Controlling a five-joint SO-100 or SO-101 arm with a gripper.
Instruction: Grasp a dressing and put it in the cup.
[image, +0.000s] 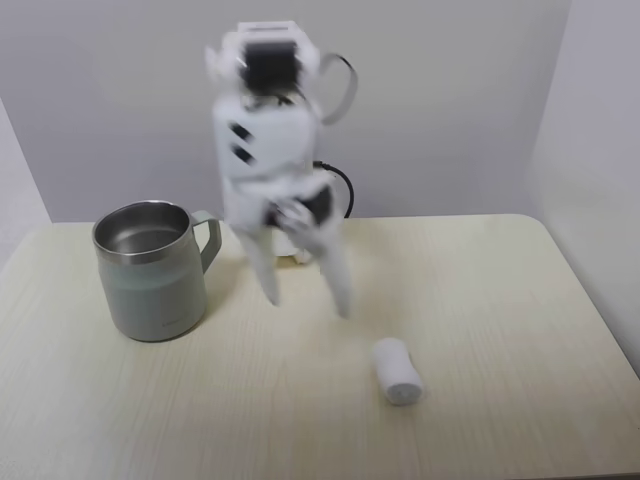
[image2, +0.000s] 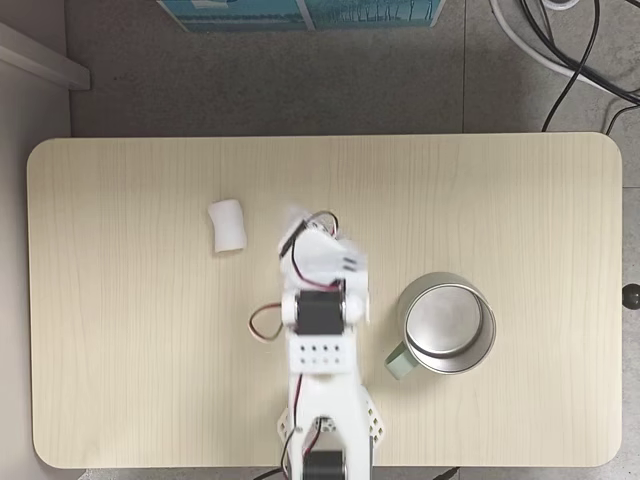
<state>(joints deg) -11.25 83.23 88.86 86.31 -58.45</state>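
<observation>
The dressing (image: 397, 370) is seen lying on its side on the counter (image: 500, 300), free, nothing touching it; in a fixed view from above it (image2: 227, 226) sits left of the arm, with bare counter (image2: 120, 350) between it and the edges. The fingers (image: 308, 298) are blurred, spread wide, empty, hanging above the counter between cup (image: 152, 272) and dressing. The cup (image2: 446, 324) stands upright, apart from the arm, well inside the counter's edges.
</observation>
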